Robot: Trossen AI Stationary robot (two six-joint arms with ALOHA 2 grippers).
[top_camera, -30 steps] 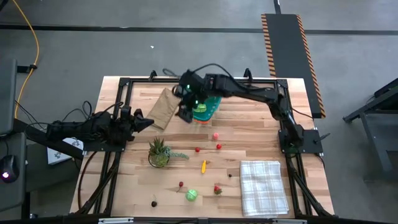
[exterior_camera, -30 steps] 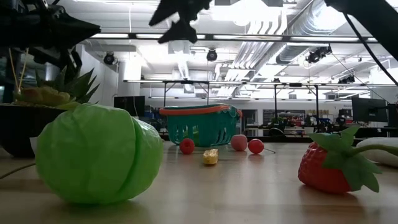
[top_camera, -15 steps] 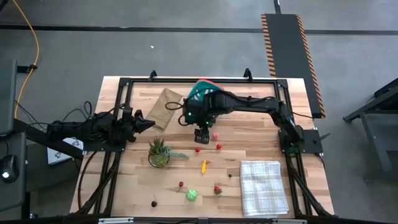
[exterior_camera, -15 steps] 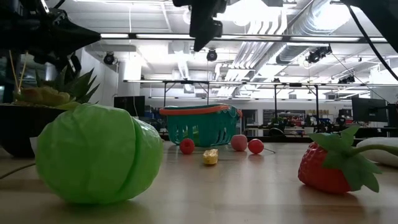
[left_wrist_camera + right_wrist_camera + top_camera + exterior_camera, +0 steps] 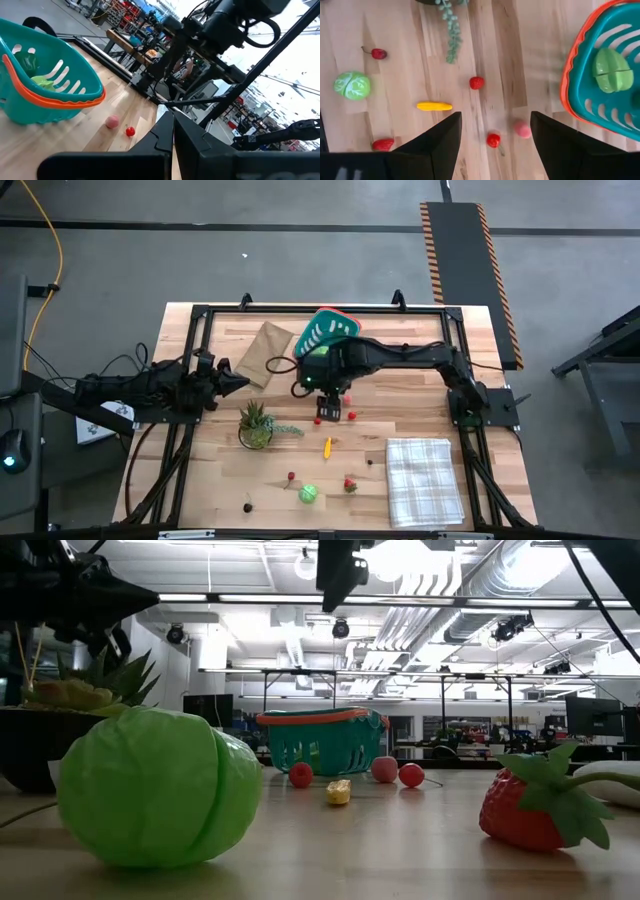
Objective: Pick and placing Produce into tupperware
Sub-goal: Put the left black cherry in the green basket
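Along the near edge of the table [image 5: 420, 380] lay the closest produce: a green cabbage [image 5: 309, 494] beside a strawberry [image 5: 349, 484], with a small cherry [image 5: 291, 476] just left of them and a checked cloth [image 5: 424, 478] off to the right. All looked like hollow plastic toys, light and rigid, with smooth skins that would probably slide under a loose pinch; the cabbage, being round, seemed best taken across its middle.

Farther in lay the yellow corn piece [image 5: 434, 106], slim and long, likely easiest gripped across its short width. A potted plant [image 5: 255, 425] stood to its left.

Beyond that, near mid-table, sat a small red berry [image 5: 476, 82], a red tomato [image 5: 493, 139] and a pink ball [image 5: 522, 129], close together but apart. The right gripper [image 5: 326, 406] hung above these with its fingers partly open and nothing between them. Round and small as they were, a centred squeeze from straight above looked safest, lest one squirt sideways.

At the far side stood the tupperware [image 5: 326, 331], already holding green pieces [image 5: 613, 69], with a brown paper bag [image 5: 265, 352] to its left. The left gripper [image 5: 236, 379] waited at the left edge, fingers closed on nothing.
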